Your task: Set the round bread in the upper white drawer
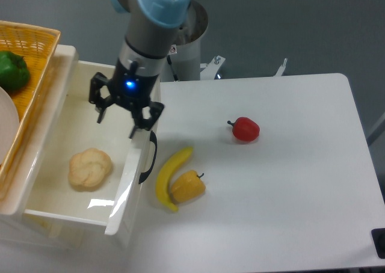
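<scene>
**Bread in the drawer, gripper empty above it**

The lumpy golden-tan round bread [90, 168] lies on the floor of the deep glossy white upper drawer [60, 210], toward its near left part, well behind the curved black handle [148, 159] on the front panel; left of the drawer a woven yellow wicker basket [33, 50] holds a green pepper [13, 70], and both are cut off by the frame edge; the drawer's lower left corner is also cropped; the grey arm with its pale blue joint cap [164, 1] reaches down over the drawer's right rim; its black two-finger gripper [125, 115] hangs above the bread with jaws spread, holding nothing.
</scene>
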`<state>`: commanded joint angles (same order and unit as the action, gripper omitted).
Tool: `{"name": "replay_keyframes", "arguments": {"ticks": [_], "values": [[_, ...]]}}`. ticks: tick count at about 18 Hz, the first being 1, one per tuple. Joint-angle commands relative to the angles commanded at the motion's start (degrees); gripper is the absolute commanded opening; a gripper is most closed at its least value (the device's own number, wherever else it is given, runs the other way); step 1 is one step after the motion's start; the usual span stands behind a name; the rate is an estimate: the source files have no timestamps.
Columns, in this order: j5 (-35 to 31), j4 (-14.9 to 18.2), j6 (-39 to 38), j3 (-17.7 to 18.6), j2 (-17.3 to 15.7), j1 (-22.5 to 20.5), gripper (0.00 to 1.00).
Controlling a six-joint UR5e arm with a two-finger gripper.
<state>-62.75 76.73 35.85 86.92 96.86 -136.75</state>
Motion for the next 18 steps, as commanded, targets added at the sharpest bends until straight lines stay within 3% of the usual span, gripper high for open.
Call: {"name": "replay_keyframes", "arguments": {"ticks": [6,10,15,18], "values": [[-3.78,-0.44,6.85,-0.7,0.88,-3.86,0.81],[-9.92,-1.84,9.33,-0.7,1.41,-5.8,0.95],[-17.04,-2.2,11.61,-0.61,2.11,-5.81,1.0],[-22.13,-2.11,21.42,-0.53,2.11,-5.81,1.0]]}}
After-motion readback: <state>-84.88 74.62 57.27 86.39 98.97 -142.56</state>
